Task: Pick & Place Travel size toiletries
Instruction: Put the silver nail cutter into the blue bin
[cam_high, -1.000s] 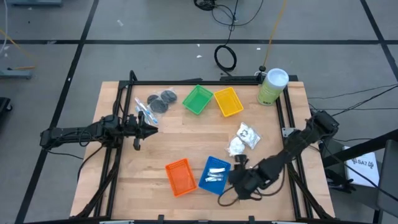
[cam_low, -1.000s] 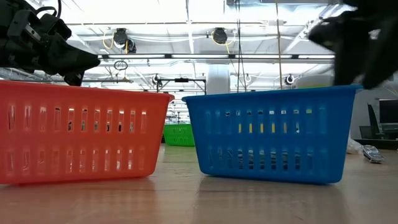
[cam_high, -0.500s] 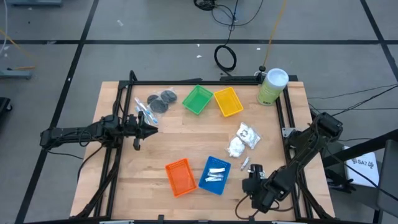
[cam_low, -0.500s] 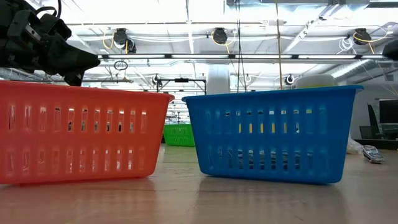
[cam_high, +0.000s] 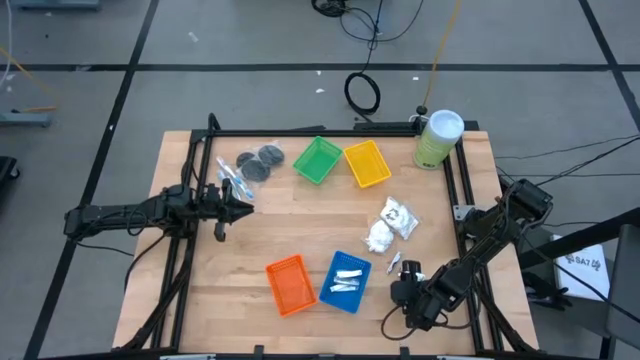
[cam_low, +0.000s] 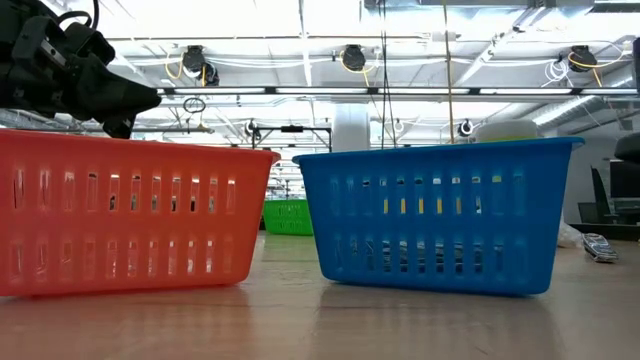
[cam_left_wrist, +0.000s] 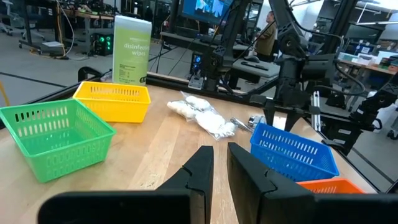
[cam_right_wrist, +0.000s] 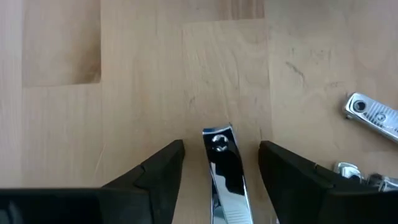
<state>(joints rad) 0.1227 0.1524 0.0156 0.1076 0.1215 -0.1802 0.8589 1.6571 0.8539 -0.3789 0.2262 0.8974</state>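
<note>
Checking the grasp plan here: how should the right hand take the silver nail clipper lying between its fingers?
Across the narrow body of the nail clipper, from straight above. It lies flat on the table, lengthwise between the open fingers of the right hand, so they can likely close on its long edges.

Between my matt dark right fingers (cam_right_wrist: 155, 171) lies a mirror-bright metal nail clipper (cam_right_wrist: 224, 171) on the smooth, pale wood table (cam_right_wrist: 137, 74). At two o'clock, another clipper (cam_right_wrist: 372, 115) looks brushed. The blue tray (cam_low: 440, 215) is glossy slotted plastic.
</note>
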